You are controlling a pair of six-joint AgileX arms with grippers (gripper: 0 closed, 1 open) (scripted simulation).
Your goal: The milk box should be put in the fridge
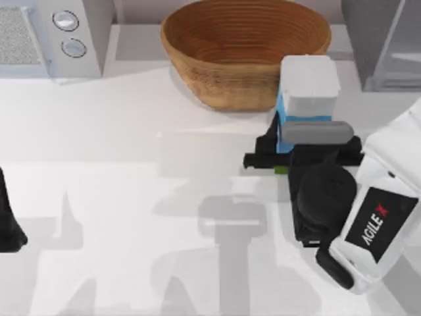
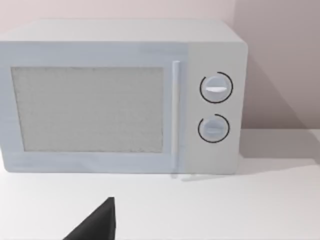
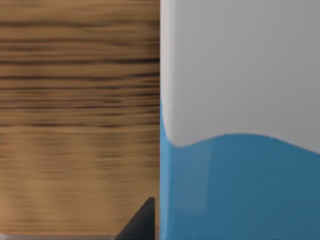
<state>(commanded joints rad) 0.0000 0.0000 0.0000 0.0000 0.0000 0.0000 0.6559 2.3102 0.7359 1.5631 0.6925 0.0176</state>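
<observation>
The milk box (image 1: 309,84), white on top and sky-blue below, stands upright just right of the table's middle, close in front of the basket. A sliver of its green base (image 1: 281,169) shows under the gripper. My right gripper (image 1: 304,141) reaches in from the near right and is shut on the milk box at its blue body. In the right wrist view the milk box (image 3: 240,120) looms very near, with one dark finger (image 3: 142,222) pressed against its side. The fridge (image 1: 381,46) occupies the back right corner. My left gripper (image 1: 8,220) is parked at the left edge.
A large woven basket (image 1: 243,49) sits at the back middle, directly behind the carton. A light-grey microwave (image 1: 49,36) with two round knobs (image 2: 216,107) stands at the back left. Open white tabletop (image 1: 131,197) lies between the two arms.
</observation>
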